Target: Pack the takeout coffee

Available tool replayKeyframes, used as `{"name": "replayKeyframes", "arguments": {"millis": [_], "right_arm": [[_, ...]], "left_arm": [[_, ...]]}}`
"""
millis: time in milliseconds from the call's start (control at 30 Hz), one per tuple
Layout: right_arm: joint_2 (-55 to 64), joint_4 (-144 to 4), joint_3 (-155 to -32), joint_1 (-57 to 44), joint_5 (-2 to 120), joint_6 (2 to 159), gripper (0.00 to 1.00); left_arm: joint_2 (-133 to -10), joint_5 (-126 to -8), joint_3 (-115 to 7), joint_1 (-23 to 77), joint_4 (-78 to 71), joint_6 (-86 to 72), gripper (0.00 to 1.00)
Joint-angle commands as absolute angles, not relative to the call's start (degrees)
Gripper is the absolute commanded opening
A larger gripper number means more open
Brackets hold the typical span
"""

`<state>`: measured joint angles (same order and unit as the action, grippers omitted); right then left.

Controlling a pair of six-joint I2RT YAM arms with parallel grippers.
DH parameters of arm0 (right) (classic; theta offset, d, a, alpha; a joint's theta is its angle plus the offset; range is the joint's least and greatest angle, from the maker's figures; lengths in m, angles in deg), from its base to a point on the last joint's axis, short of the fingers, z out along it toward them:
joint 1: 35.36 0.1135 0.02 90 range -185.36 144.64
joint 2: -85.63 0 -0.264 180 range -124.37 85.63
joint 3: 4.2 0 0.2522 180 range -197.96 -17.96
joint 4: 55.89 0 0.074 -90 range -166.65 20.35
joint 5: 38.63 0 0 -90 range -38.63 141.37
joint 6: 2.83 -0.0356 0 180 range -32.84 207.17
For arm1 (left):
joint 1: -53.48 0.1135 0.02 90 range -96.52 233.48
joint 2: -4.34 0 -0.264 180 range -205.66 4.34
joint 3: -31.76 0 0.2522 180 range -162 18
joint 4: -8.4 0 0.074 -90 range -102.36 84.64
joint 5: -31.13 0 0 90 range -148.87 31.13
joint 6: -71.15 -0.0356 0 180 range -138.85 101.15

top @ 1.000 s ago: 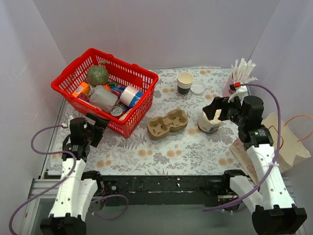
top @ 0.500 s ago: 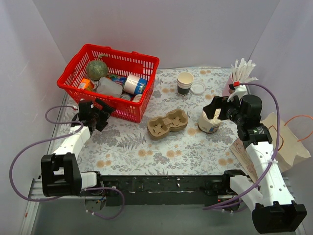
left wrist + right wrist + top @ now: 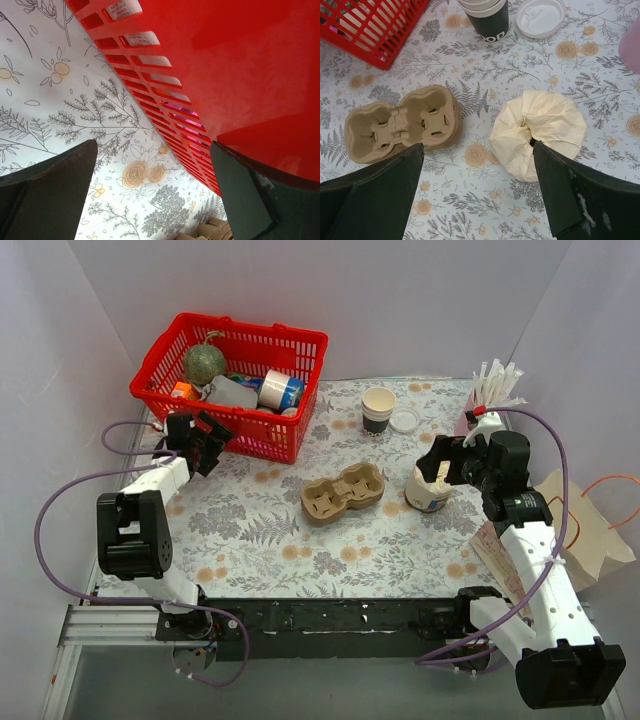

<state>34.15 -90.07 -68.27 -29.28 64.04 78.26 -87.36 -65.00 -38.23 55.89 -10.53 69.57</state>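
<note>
The takeout coffee cup (image 3: 378,410), cream above and dark-banded below, stands lidless at the far middle of the table. Its white lid (image 3: 405,420) lies beside it on the right. Both show at the top of the right wrist view, the cup (image 3: 485,17) and the lid (image 3: 540,17). A brown cardboard cup carrier (image 3: 343,493) lies mid-table and is empty (image 3: 402,122). My right gripper (image 3: 440,465) is open and empty (image 3: 477,195), hovering over the paper-topped tub. My left gripper (image 3: 205,440) is open (image 3: 152,195), with its right finger against the red basket's wall (image 3: 240,75).
The red basket (image 3: 300,385) with groceries sits at the far left. A white tub with crumpled paper (image 3: 428,490) stands right of the carrier (image 3: 540,132). Straws in a pink holder (image 3: 495,390) stand at the far right. A paper bag (image 3: 590,525) and napkins (image 3: 495,550) lie at the right edge.
My left arm has stretched forward and the red basket has slid away toward the far wall with it. The right gripper has barely moved.
</note>
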Motion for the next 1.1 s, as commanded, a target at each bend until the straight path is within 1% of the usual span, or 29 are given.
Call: {"name": "replayKeyframes", "arguments": {"millis": [0, 67, 200, 500, 633, 733, 767, 833, 900, 933, 967, 1067], "right_arm": [[33.78, -89.42, -69.99, -29.12, 62.88, 78.82, 0.98], [33.6, -89.51, -70.08, -29.12, 63.41, 78.9, 0.98], [33.51, -89.42, -70.0, -29.12, 64.73, 78.82, 0.98], [35.18, -89.6, -69.38, -29.12, 65.34, 78.9, 0.98], [36.06, -89.34, -69.03, -29.12, 68.23, 78.82, 0.98], [36.76, -88.72, -68.5, -29.12, 73.33, 80.3, 0.98], [36.94, -88.55, -68.24, -29.03, 74.82, 80.57, 0.98], [37.29, -87.58, -67.27, -28.86, 79.74, 81.36, 0.98], [37.12, -87.32, -66.83, -26.93, 82.99, 82.68, 0.98], [36.25, -87.84, -66.92, -25.62, 83.01, 83.2, 0.98], [35.54, -88.19, -67.27, -21.78, 82.14, 83.99, 0.98], [31.86, -89.33, -69.29, -13.86, 73.98, 84.53, 0.98]], "left_arm": [[-88.56, -64.23, -44.58, 55.06, -2.02, 70.18, 0.98], [-88.39, -63.44, -43.88, 54.27, -2.02, 70.45, 0.98], [-87.51, -61.51, -42.12, 49.45, 0.97, 72.2, 0.98], [-90.41, -56.67, -46.33, 43.11, 0.36, 74.58, 0.98], [-89.8, -55.79, -46.78, 40.82, 0.35, 75.02, 0.98], [-88.83, -57.81, -47.04, 39.24, -2.01, 74.58, 0.98], [-88.13, -57.98, -46.96, 38.89, -7.5, 74.93, 0.98], [-83.94, -57.73, -44.95, 36.96, -11.32, 75.37, 0.98], [-79.62, -58.68, -38.72, 35.03, -14.32, 77.03, 0.98], [-75.34, -60.86, -36.0, 34.5, -14.76, 78.08, 0.98], [-72.77, -61.84, -31.7, 33.19, -15.11, 78.96, 0.98], [-65.81, -64.22, -26.67, 29.85, -14.59, 80.9, 0.98]]}}
